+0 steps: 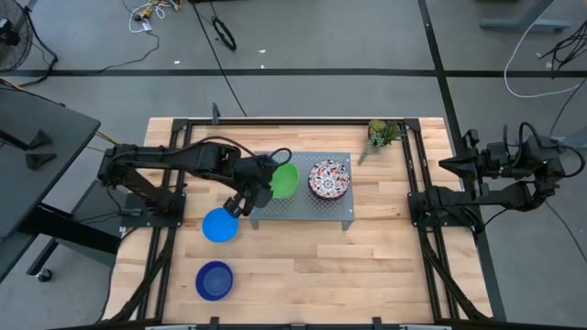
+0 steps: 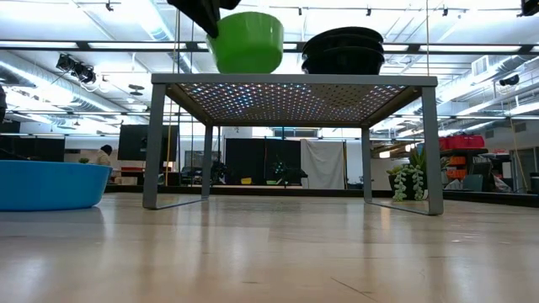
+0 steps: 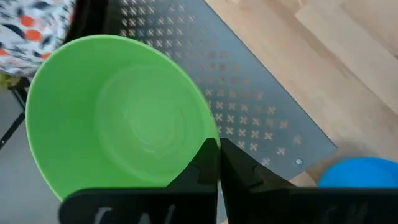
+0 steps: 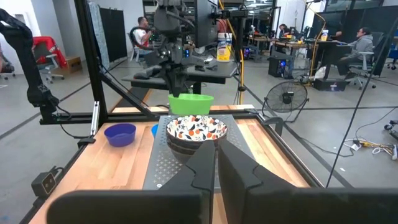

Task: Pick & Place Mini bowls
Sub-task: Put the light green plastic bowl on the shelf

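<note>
From above, the left gripper (image 1: 249,199) pinches the rim of the green bowl (image 1: 285,180), which tilts over the near-left part of the grey perforated stand (image 1: 303,213). On the stand at the bowl's 3 o'clock sit the stacked floral bowls (image 1: 329,179); off the stand at the green bowl's 7 o'clock lies the light blue bowl (image 1: 218,225) on the bench (image 1: 367,275), with the dark blue bowl (image 1: 214,280) nearer the front edge. The right gripper (image 1: 447,165) waits at the bench's right side, its fingers nearly together and holding nothing.

From bench height, the green bowl's base seems to hang just above the stand top, beside the dark stack. It should be levelled and brought fully down before the fingers let go.

The left wrist camera shows the fingers clenched on the bowl's rim; a slow, straight lowering would keep it from tipping toward the patterned stack.

The right wrist camera shows the green bowl behind the stack, with no gap visible between them.
</note>
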`<state>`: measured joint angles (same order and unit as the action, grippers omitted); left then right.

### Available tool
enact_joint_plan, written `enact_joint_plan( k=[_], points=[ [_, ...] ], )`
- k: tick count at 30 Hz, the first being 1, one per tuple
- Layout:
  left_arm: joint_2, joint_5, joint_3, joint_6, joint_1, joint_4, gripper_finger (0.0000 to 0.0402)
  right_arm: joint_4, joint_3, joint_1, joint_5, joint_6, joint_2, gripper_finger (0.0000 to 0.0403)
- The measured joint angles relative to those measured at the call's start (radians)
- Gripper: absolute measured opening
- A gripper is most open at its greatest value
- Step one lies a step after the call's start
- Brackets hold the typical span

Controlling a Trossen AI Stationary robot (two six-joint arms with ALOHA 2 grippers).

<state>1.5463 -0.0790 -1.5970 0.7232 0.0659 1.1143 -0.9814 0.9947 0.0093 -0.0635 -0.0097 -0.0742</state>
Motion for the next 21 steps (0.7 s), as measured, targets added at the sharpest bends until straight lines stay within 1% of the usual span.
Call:
enact_joint_plan(
  k=[11,14,21],
  points=[
    [0.032,-0.038,-0.001,0.053,-0.002,0.001,0.0002,0.000,0.000,0.000,0.000,0.000,0.000,0.0023],
    [0.042,-0.062,0.000,0.075,-0.004,0.012,0.0002,0.000,0.000,0.000,0.000,0.000,0.000,0.0023],
    [0.065,-0.067,0.000,0.097,-0.008,0.005,0.0002,0.000,0.000,0.000,0.000,0.000,0.000,0.0023]
  ],
)
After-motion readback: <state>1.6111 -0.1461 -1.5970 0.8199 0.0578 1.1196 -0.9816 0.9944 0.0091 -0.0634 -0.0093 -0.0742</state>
